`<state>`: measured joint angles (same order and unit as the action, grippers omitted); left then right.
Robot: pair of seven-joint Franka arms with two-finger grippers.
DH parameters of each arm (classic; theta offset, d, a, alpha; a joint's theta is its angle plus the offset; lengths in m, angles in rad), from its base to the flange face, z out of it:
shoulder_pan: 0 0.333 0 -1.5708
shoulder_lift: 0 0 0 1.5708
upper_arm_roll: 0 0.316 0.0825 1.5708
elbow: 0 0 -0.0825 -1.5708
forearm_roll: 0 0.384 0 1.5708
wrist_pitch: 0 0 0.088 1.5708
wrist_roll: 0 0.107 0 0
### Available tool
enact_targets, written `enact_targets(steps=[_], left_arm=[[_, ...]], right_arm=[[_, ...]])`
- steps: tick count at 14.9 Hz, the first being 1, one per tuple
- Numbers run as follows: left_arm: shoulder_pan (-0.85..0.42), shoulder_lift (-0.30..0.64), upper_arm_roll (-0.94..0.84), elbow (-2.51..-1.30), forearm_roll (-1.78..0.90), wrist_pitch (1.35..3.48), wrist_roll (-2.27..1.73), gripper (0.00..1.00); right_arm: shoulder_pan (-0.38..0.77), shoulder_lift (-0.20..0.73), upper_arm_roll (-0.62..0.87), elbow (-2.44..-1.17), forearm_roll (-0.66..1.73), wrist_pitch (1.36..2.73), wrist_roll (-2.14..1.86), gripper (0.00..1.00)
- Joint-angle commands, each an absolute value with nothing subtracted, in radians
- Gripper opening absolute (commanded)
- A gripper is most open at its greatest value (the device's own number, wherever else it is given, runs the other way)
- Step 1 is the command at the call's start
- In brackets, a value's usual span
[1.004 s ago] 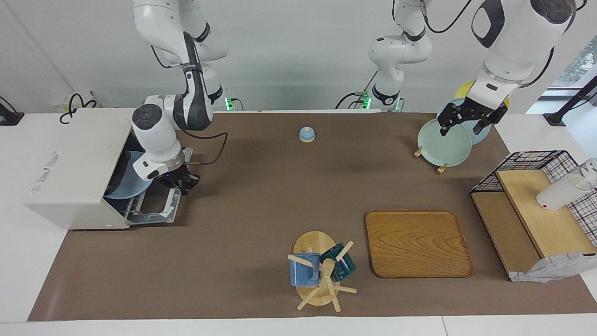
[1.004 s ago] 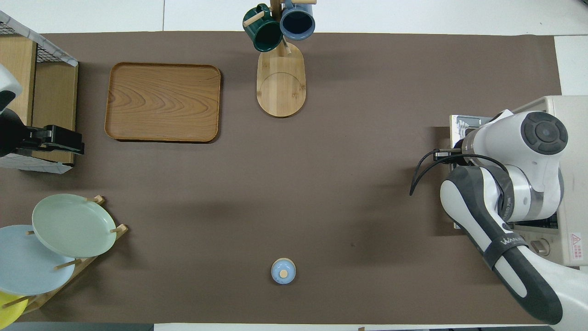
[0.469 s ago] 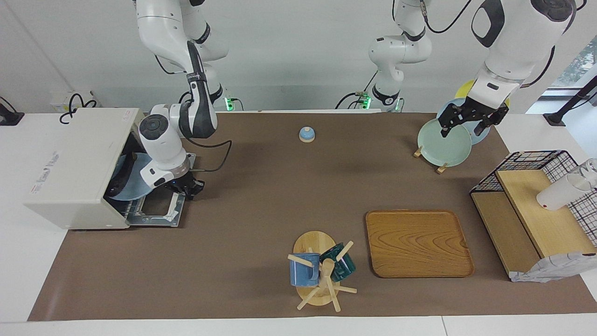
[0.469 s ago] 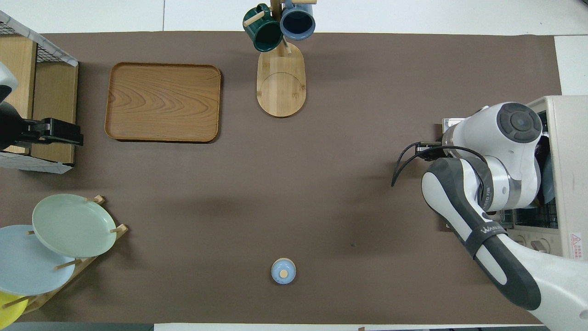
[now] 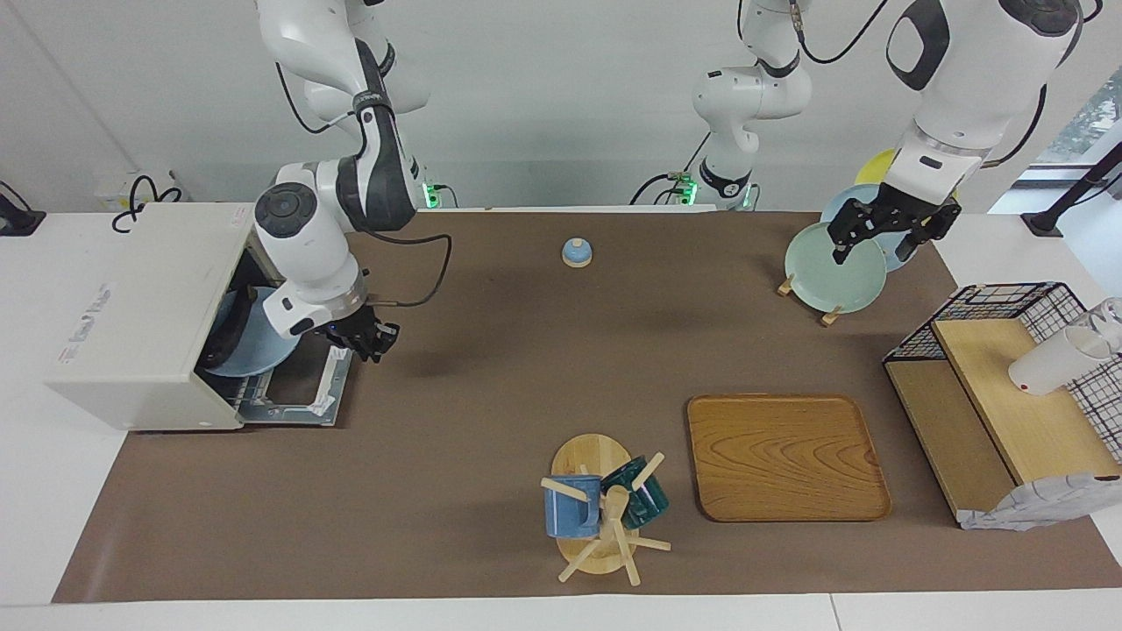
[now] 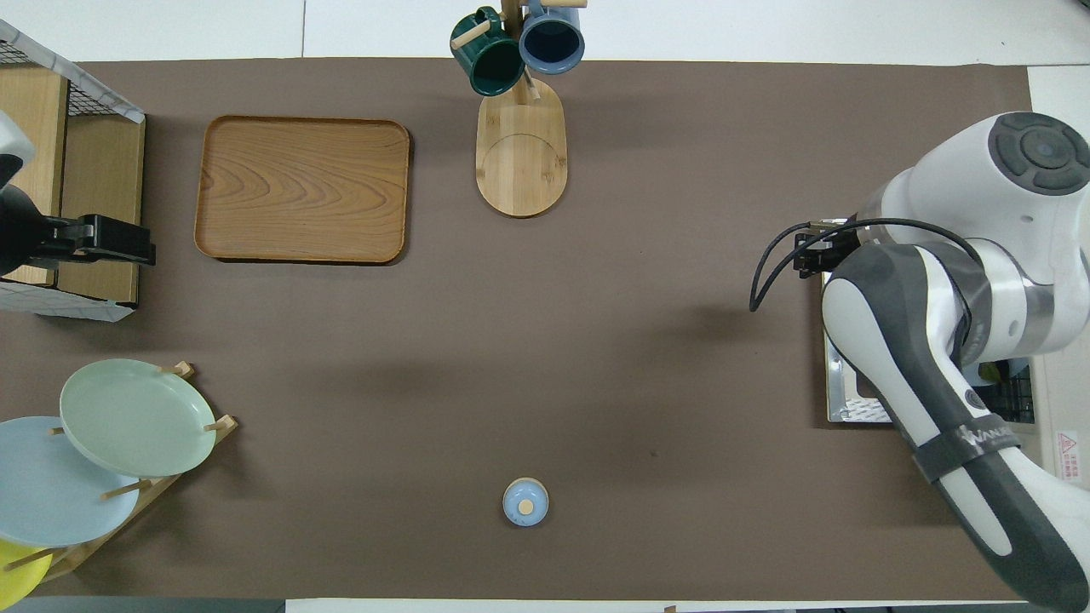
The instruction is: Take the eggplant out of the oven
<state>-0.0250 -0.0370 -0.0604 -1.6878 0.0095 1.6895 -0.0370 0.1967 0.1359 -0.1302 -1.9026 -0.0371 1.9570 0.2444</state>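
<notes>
Jaws on the right gripper (image 5: 375, 342), can't tell, over the oven (image 5: 149, 315) door; left gripper (image 5: 887, 230) spread, near the green plate (image 5: 828, 267).

Oven (image 5: 131, 315) door down, plate (image 5: 250, 342) inside

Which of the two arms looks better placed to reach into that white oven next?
The right one, I'd say. The right gripper hangs just over the edge of the oven's dropped door, while the left gripper is near the plate rack at the table's left-arm end.
</notes>
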Motion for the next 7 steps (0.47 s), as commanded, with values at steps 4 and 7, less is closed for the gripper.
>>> enact_targets(steps=[4, 7], left_arm=[[-0.035, -0.049, -0.051, -1.723, 0.031, 1.706, -0.040, 1.00], [-0.034, -0.070, -0.051, -1.759, 0.031, 1.691, -0.038, 1.00]], right_arm=[[0.143, 0.101, -0.130, -1.963, -0.095, 1.946, 0.203, 0.50], [0.094, 0.081, -0.130, -2.022, -0.095, 1.999, 0.118, 0.50]])
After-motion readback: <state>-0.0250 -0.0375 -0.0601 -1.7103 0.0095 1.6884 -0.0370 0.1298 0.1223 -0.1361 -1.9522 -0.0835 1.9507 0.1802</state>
